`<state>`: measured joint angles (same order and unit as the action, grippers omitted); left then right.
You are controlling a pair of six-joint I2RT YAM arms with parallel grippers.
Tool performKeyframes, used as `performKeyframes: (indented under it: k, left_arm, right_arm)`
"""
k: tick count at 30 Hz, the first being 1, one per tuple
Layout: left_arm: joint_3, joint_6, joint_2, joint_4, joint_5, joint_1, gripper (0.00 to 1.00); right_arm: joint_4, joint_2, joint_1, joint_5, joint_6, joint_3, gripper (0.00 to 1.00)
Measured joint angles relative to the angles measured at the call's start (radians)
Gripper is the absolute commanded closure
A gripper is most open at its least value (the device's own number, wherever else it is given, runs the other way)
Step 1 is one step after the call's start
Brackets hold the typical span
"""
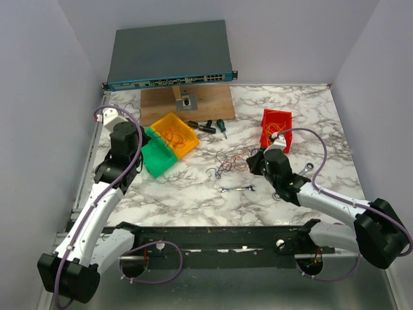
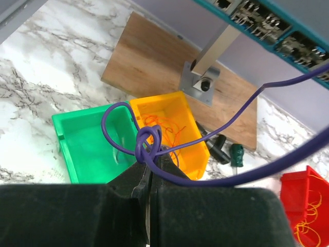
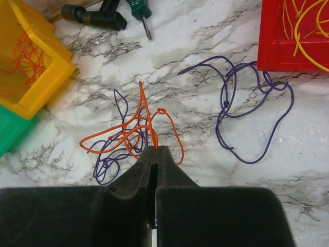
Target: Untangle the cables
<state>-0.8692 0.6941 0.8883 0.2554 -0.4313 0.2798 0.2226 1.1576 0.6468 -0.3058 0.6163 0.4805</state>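
Observation:
The cables lie as a tangle (image 1: 229, 158) in the middle of the marble table. My right gripper (image 3: 156, 148) is raised over the tangle and shut on an orange cable (image 3: 161, 111), which is wound through a thin purple cable (image 3: 105, 170). A second purple cable (image 3: 224, 108) lies loose to the right. My left gripper (image 2: 149, 154) hangs shut above the green bin (image 2: 85, 149). It pinches a purple cable (image 2: 146, 140) that forms a knotted loop at the tips. In the top view the left gripper (image 1: 145, 137) is at the left and the right gripper (image 1: 253, 161) is by the tangle.
A yellow bin (image 1: 190, 145) holds orange wires and a red bin (image 1: 266, 139) holds yellow ones. Screwdrivers (image 1: 210, 126) lie behind the tangle and a wrench (image 1: 235, 189) lies in front of it. A wooden board (image 1: 187, 103) and a network switch (image 1: 171, 55) stand at the back.

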Motion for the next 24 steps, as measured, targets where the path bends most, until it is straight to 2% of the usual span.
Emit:
performKeyframes:
  k: [12, 18, 24]
  left_arm:
    - [0.011, 0.042, 0.109, 0.011, -0.036, -0.026, 1.00]
    - [0.011, 0.073, 0.234, 0.027, -0.053, -0.036, 1.00]
    - [0.017, 0.036, 0.248, -0.055, 0.112, -0.037, 1.00]
  right_arm:
    - [0.018, 0.012, 0.000, 0.027, -0.008, 0.000, 0.99]
    - [0.021, 0.013, 0.000, 0.032, -0.012, 0.000, 0.99]
    - [0.021, 0.013, 0.000, 0.032, -0.018, 0.000, 0.99]
